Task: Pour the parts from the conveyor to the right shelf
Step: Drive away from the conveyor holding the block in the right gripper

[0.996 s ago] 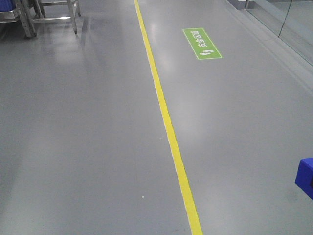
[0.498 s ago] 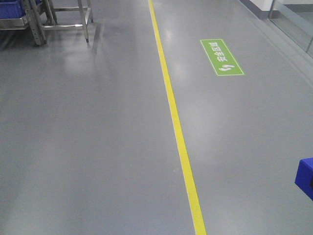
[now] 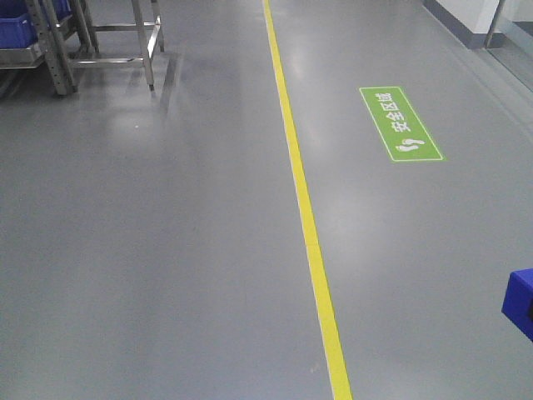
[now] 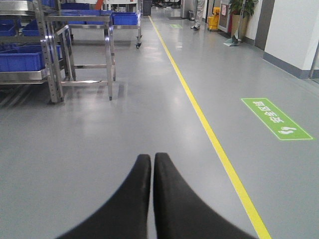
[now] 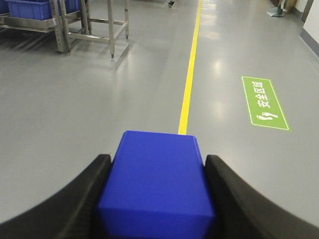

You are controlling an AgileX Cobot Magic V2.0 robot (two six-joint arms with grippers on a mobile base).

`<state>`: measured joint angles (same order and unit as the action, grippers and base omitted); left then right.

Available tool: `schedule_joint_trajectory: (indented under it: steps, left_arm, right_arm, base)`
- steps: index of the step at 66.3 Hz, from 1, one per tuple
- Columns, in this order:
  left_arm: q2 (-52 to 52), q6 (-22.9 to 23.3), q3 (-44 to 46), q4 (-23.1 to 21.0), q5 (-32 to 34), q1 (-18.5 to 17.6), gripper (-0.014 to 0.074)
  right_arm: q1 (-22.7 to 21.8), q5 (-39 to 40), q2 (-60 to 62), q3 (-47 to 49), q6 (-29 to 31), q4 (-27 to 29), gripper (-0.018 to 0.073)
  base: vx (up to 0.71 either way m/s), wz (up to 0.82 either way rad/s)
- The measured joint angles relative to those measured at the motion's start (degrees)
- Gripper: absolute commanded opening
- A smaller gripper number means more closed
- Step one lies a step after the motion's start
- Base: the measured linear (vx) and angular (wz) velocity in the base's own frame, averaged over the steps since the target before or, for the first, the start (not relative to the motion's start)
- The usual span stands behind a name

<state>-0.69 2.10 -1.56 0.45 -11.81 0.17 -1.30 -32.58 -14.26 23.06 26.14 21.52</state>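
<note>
My right gripper (image 5: pixel 157 164) holds the blue block (image 5: pixel 157 179) above the grey floor (image 5: pixel 75 99). Its two dark fingers (image 5: pixel 75 199) are clamped on the block's left and right sides. The block's flat top faces the right wrist camera. Its long axis appears to run straight ahead between the fingers, with the far end pointing towards the yellow floor line (image 5: pixel 188 84). In the front view only a corner of the block shows, at the right edge.

My left gripper (image 4: pixel 151 162) is empty, with its fingers (image 4: pixel 134 199) pressed together, tips touching, aimed down the aisle.

The yellow line runs lengthwise along the floor, away from me. To its right lies a green floor sign (image 3: pixel 400 123) with white characters and footprints. Well to the left stand steel racks (image 4: pixel 55 59) holding dark blue bins (image 4: pixel 22 57). A bare steel frame (image 4: pixel 87 50) stands just beside them, nearer the line. Between the grippers and the racks there is only open floor. Far down the aisle, small and unclear, are a yellow bucket (image 4: pixel 214 21) and a potted plant (image 4: pixel 241 10).
</note>
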Motion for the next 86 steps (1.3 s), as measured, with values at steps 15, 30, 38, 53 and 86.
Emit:
schedule_joint_trajectory:
  steps: [15,30,38,53,86]
  left_arm:
    - [0.00,0.00,0.00,0.00,0.00,0.00,-0.0006]
    - [0.00,0.00,0.00,0.00,0.00,0.00,-0.0006]
    - [0.00,0.00,0.00,0.00,0.00,0.00,-0.0006]
    - [0.00,0.00,0.00,0.00,0.00,0.00,-0.0006]
    - [0.00,0.00,0.00,0.00,0.00,0.00,-0.0006]
  right_arm:
    - [0.00,-0.05,0.00,0.00,0.00,0.00,-0.0005]
    - [0.00,-0.21,0.00,0.00,0.00,0.00,-0.0005]
    - [0.00,-0.75,0.00,0.00,0.00,0.00,-0.0005]
    - [0.00,-0.86,0.00,0.00,0.00,0.00,-0.0005]
    - [0.00,-1.07,0.00,0.00,0.00,0.00,-0.0005]
  base:
    - [0.66,-0.08]
    - [0.69,-0.15]
    - [0.71,-0.15]
    - [0.73,-0.06]
    - [0.74,0.12]
